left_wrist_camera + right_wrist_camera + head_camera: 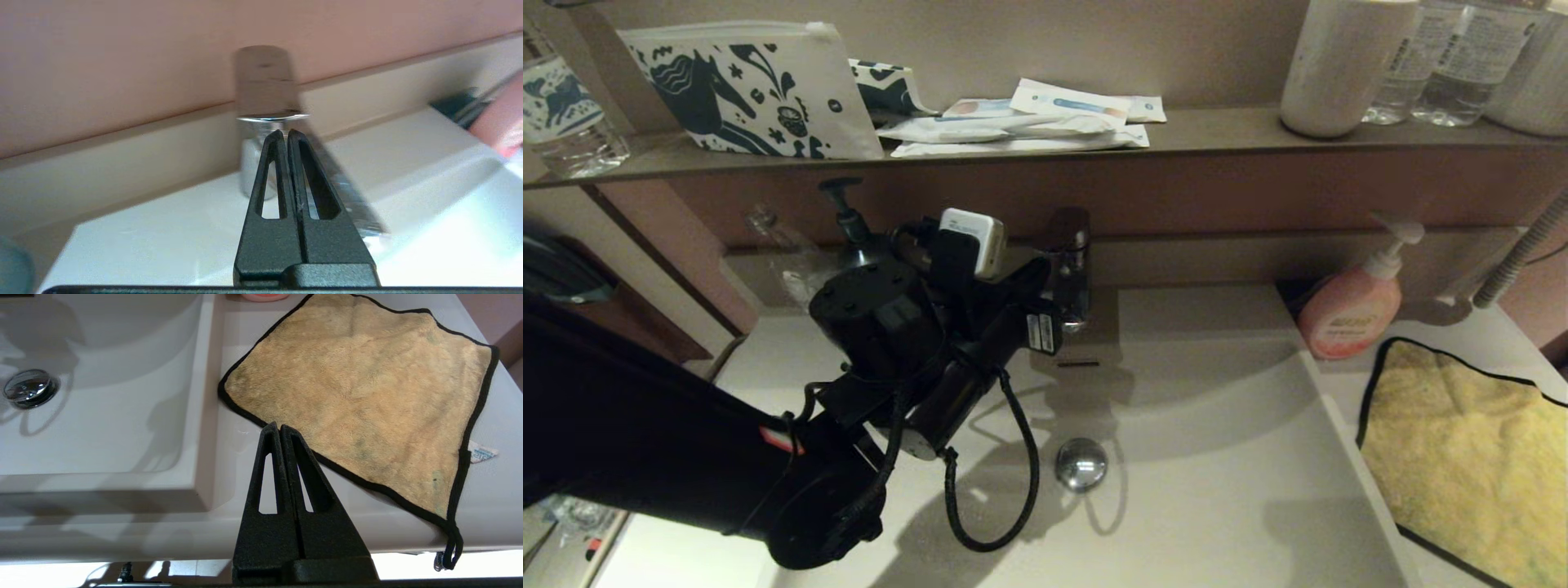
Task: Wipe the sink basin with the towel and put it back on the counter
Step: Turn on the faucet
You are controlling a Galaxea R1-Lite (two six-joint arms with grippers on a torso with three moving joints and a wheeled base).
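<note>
The mustard-yellow towel (1462, 457) (359, 388) lies spread flat on the counter (1494, 327) (490, 490) to the right of the sink basin (1217, 457) (102, 428). The chrome drain plug (1081, 464) (30, 387) sits in the basin floor, with the slot overflow (1078, 363) in the back wall. My left arm (915, 327) reaches over the basin's left side. Its gripper (284, 132) is shut and empty, tips close to the chrome faucet (1070, 261) (263, 81). My right gripper (280, 424) is shut and empty above the counter's front edge, by the towel's near-left edge.
A pink soap dispenser (1347, 314) stands at the back of the counter beside the towel. A black pump bottle (845, 216) is behind the left arm. The brown shelf (1217, 131) carries a horse-patterned pouch (760, 90), packets and bottles (1339, 65). A ribbed hose (1519, 253) hangs at far right.
</note>
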